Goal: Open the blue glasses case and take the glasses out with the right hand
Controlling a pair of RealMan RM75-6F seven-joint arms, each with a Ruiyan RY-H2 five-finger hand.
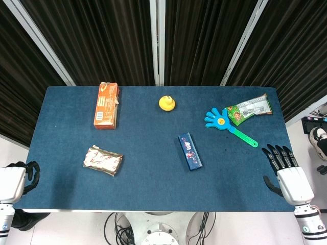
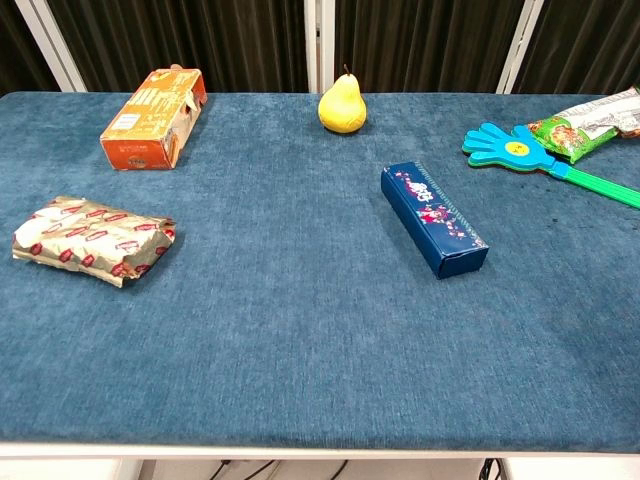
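The blue glasses case (image 1: 190, 151) (image 2: 433, 219) lies closed on the table a little right of centre, a long dark-blue box with a coloured print on its lid. No glasses show. My right hand (image 1: 286, 173) hovers at the table's right front corner, fingers stretched out and apart, holding nothing, well right of the case. At the left front corner sits my left hand (image 1: 18, 179), black fingers curled inward around nothing. Neither hand shows in the chest view.
An orange carton (image 1: 106, 105) lies at the back left, a foil-wrapped packet (image 1: 103, 160) at the front left. A yellow pear (image 1: 167, 103) stands at the back centre. A blue hand-shaped clapper (image 1: 228, 124) and a green snack bag (image 1: 249, 109) lie at the back right.
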